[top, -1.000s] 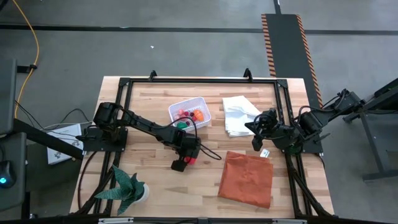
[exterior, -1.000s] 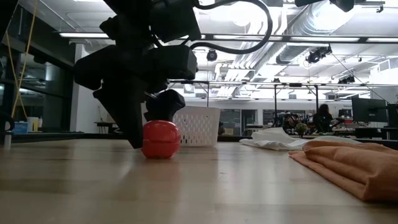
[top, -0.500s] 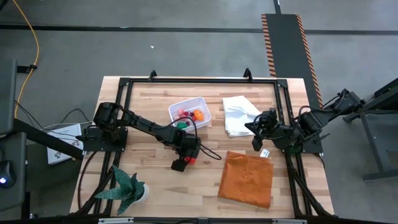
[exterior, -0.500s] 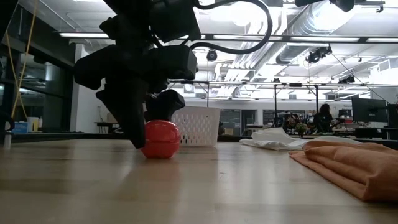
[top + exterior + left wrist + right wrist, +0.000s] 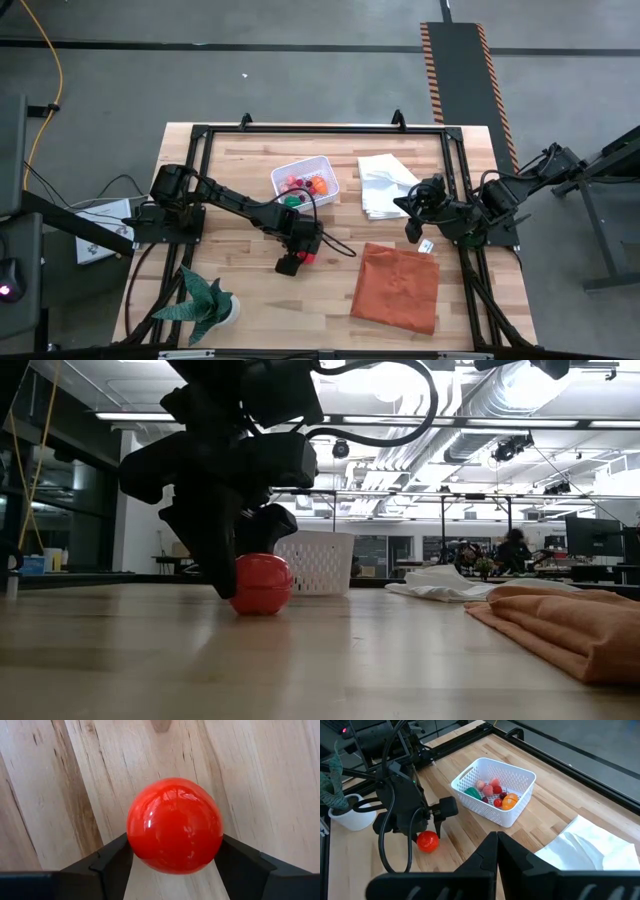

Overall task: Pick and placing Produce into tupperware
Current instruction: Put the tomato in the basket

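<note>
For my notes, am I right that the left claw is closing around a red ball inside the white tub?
Not quite: the left claw is around the red ball on the bare table, apart from the white tub, as the high view shows.
</note>
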You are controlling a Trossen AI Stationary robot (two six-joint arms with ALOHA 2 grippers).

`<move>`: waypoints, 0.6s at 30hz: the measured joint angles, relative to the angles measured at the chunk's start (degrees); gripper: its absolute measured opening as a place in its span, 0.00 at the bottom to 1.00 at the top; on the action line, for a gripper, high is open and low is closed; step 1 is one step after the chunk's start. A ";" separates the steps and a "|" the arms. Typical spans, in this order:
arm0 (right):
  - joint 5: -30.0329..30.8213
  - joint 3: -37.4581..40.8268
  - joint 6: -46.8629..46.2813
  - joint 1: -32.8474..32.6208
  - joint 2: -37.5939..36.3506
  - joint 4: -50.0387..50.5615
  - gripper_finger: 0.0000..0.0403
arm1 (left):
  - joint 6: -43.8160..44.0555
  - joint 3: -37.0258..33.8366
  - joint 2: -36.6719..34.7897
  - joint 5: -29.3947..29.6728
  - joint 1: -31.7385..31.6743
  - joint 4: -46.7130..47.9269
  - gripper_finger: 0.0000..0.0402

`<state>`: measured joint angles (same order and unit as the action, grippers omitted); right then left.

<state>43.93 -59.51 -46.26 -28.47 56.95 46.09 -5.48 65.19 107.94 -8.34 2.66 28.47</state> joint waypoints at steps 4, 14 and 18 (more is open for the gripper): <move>0.01 0.00 0.00 0.00 0.00 0.00 0.00 | 0.94 0.00 -0.01 -0.19 0.00 -0.03 0.64; 0.01 0.00 0.02 -0.01 0.00 0.00 0.00 | 2.05 -0.01 -0.02 -1.38 -0.02 -1.51 0.79; 0.01 0.00 0.00 0.00 0.00 0.00 0.00 | 2.78 0.00 -0.02 -1.88 -0.02 -2.14 0.84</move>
<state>43.94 -59.51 -46.26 -28.47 56.95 46.09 -2.70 65.19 107.92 -10.22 2.63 26.33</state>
